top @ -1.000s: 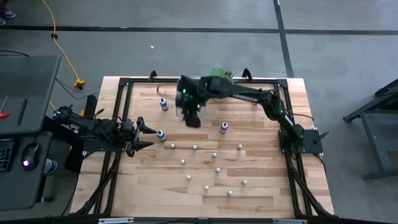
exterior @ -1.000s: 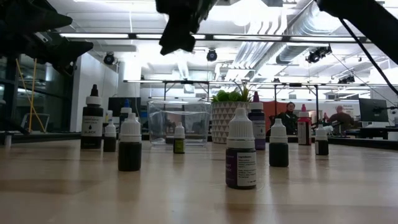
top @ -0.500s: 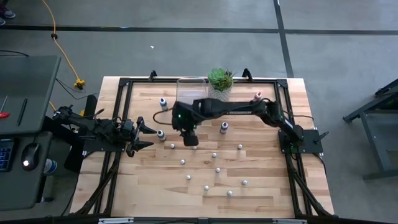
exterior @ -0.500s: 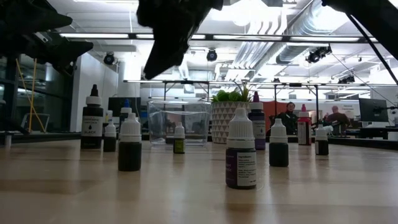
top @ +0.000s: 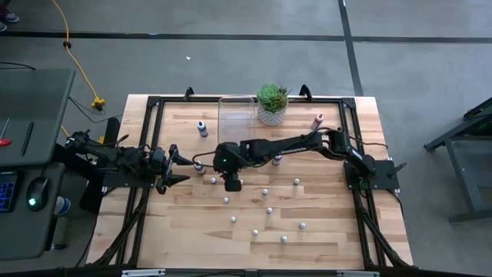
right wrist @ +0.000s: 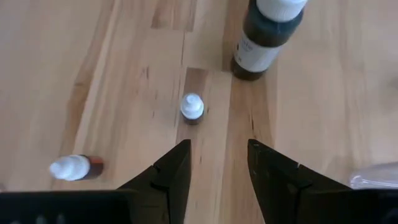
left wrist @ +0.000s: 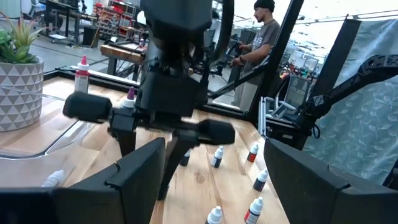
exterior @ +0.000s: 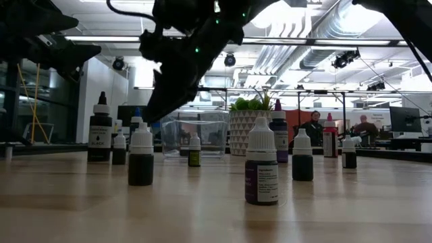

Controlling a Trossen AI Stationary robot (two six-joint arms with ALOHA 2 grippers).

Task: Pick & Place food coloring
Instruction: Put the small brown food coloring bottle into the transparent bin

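I'm on the approach leg of another pick: my right gripper (right wrist: 216, 163) hangs over the middle of the pale wooden slatted table (top: 323, 238) with its two dark fingers parted and nothing between them, and in the right wrist view a tiny white-capped dropper bottle of food coloring (right wrist: 191, 107) stands just ahead of the gap, slightly off to one side of its centre line. Beside it stands another white-capped bottle (right wrist: 74, 167), and farther on stands a taller dark bottle with a white cap (right wrist: 266, 37). In the high view the same gripper (top: 232, 182) sits left of centre, with the rest of the small bottles scattered across the lower middle of the frame, one at lower centre (top: 284, 239). My next move, as I judge it, is to nudge sideways until the upright cap sits squarely between the fingers, drop lower, then close; the cap is small, so a poor line-up would likely knock it over. My left gripper (top: 183, 169) waits at the left edge of the table, fingers spread. Farthest off, at upper centre, the clear rectangular plastic bin (top: 237, 111) stands beside the green succulent in a white patterned pot (top: 271, 102)
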